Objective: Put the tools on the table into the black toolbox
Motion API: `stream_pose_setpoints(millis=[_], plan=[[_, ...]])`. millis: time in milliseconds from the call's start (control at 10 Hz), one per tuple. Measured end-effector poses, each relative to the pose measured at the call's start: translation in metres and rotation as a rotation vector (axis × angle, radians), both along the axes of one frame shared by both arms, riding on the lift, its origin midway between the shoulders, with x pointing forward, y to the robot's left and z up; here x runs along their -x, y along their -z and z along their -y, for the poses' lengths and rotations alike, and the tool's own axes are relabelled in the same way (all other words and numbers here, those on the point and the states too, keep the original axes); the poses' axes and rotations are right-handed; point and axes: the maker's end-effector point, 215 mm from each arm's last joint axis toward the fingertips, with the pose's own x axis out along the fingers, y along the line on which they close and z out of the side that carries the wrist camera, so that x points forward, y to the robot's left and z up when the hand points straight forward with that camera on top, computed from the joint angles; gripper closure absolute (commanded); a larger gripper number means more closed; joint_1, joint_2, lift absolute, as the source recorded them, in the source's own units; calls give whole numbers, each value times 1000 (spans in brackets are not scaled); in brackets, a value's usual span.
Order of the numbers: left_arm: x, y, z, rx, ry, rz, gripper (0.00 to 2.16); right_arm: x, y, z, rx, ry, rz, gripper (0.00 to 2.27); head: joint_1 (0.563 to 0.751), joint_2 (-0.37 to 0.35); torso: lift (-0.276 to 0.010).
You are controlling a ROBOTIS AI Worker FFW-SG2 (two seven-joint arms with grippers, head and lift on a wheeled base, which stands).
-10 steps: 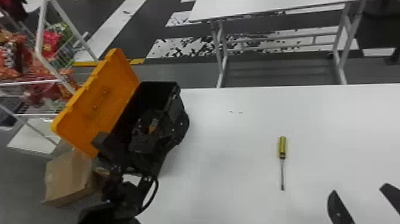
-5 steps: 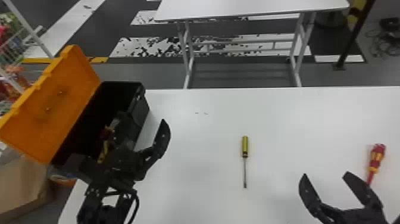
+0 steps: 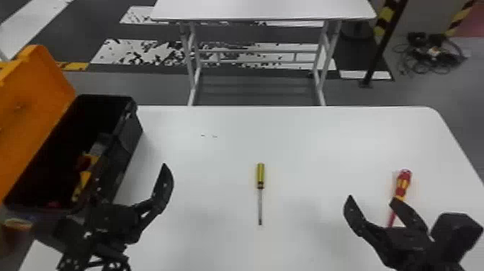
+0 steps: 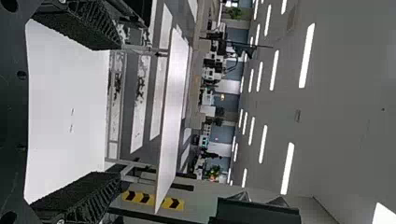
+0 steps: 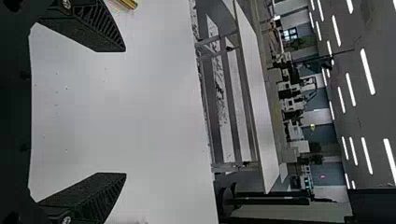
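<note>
The yellow-handled screwdriver [image 3: 260,176] lies mid-table, shaft toward me; part of its handle [image 5: 125,3] shows at the right wrist view's edge. A red-and-yellow screwdriver [image 3: 402,183] lies at the right, its shaft partly behind a finger of my right gripper [image 3: 371,199]. That gripper [image 5: 125,112] is open and holds nothing. The black toolbox [image 3: 126,144] stands at the left with its orange lid [image 3: 39,97] raised and some yellow and red items [image 3: 85,169] inside. My left gripper [image 3: 131,176], beside the toolbox's near right side, is open and empty [image 4: 120,111].
The white table [image 3: 306,144] has its far edge and rounded far right corner in view. Beyond it stands another white table [image 3: 263,9] on metal legs. A black-and-yellow striped post [image 3: 385,32] and a heap of cables [image 3: 428,54] are behind at the right.
The head view has swung right, bringing the red-and-yellow screwdriver and the right gripper fully in. My left gripper has moved from over the toolbox to the right and back toward me.
</note>
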Motion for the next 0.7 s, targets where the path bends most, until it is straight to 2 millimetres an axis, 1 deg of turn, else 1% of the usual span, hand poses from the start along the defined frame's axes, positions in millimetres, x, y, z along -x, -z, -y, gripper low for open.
stream_pose_setpoints(millis=[200,400,600,700], plan=[[5,9,3,2,8,-19,22,-8,16,25,1,80,-80,66,695,-24,-75],[6,15,8,6,20,-31,26,-12,26,45,9,161,-127,66,695,-71,-75],[5,18,11,6,29,-37,26,-16,32,61,20,221,-152,66,695,-94,-75],[5,21,11,5,31,-43,26,-18,36,72,25,251,-169,66,695,-112,-75]])
